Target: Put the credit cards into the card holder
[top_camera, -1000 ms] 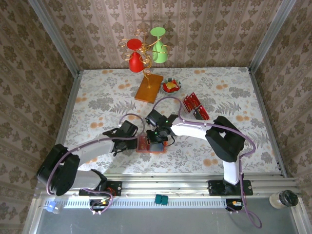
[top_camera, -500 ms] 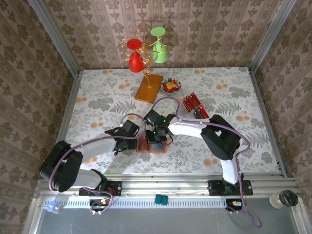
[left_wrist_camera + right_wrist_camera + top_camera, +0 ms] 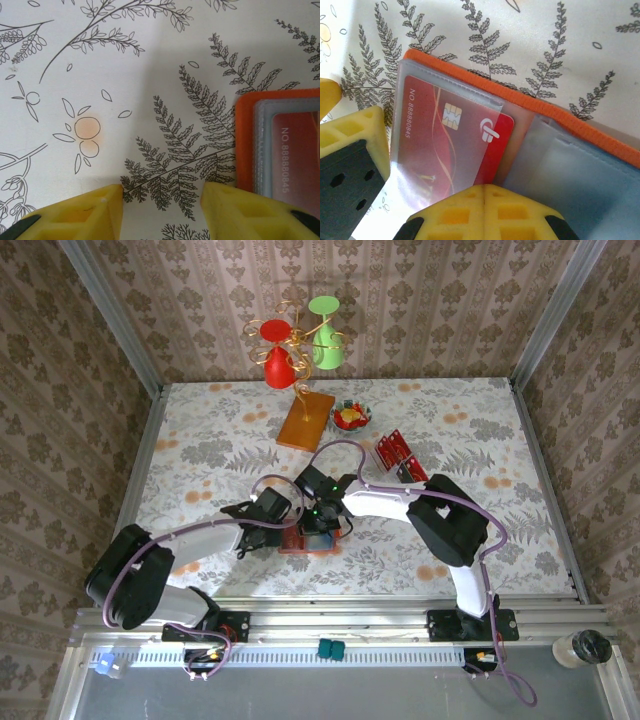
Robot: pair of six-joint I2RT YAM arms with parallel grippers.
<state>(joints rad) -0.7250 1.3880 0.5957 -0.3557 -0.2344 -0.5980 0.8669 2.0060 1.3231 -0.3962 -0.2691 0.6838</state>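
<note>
The orange card holder (image 3: 470, 82) lies open on the tablecloth near the front edge (image 3: 297, 542). A red credit card (image 3: 440, 135) sits most of the way inside its clear left pocket, with the right end sticking out. My right gripper (image 3: 485, 188) is shut, its tips pressed together at the card's near edge. My left gripper (image 3: 162, 200) hovers open over bare cloth just left of the holder (image 3: 245, 145), its right finger (image 3: 240, 210) by the orange rim. More red credit cards (image 3: 398, 454) stand in a rack at the right.
A wire stand with a red and a green glass (image 3: 300, 340) rises at the back. In front of it lie an orange-brown board (image 3: 305, 420) and a small red bowl (image 3: 351, 417). Patterned walls close in the table on three sides.
My left gripper has slid right, closer to the holder, and its jaws have narrowed a little. The right gripper has stayed shut over the holder.
</note>
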